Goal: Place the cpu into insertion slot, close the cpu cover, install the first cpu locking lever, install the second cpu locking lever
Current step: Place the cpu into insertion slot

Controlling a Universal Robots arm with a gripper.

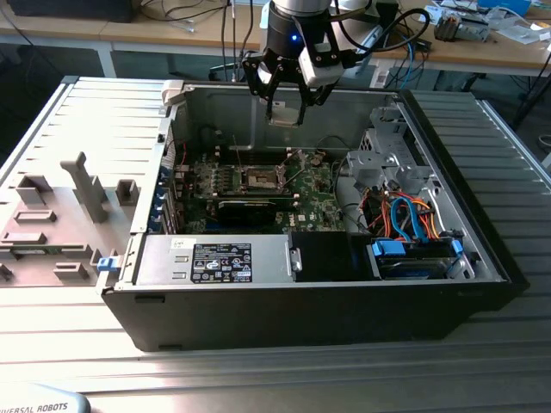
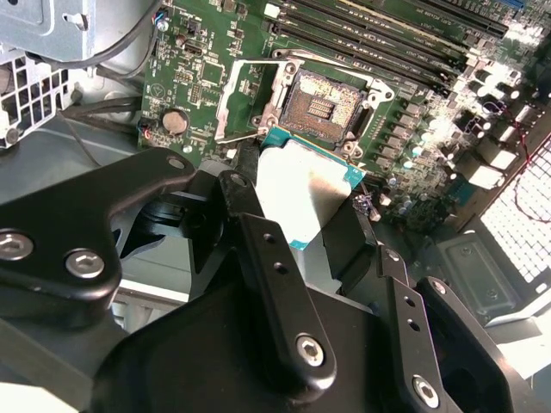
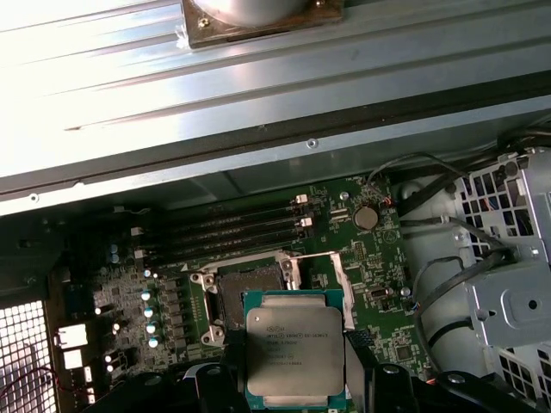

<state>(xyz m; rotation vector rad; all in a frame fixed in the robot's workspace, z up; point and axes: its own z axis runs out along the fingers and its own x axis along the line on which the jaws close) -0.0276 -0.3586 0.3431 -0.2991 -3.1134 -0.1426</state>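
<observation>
The cpu (image 3: 294, 348), a single chip, sits clamped in the claw (image 1: 285, 114) between its two black fingers (image 2: 269, 258), over the green motherboard (image 3: 379, 258) and just beside the one insertion slot (image 3: 250, 286), which lies bare. Those fingers hide the chip's flanks in the second wrist view.

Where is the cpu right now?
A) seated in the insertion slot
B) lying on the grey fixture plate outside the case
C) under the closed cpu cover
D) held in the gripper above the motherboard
D: in the first wrist view the cpu is clamped in the gripper above the board, and the insertion slot beyond it lies open with nothing seated in it.
</observation>
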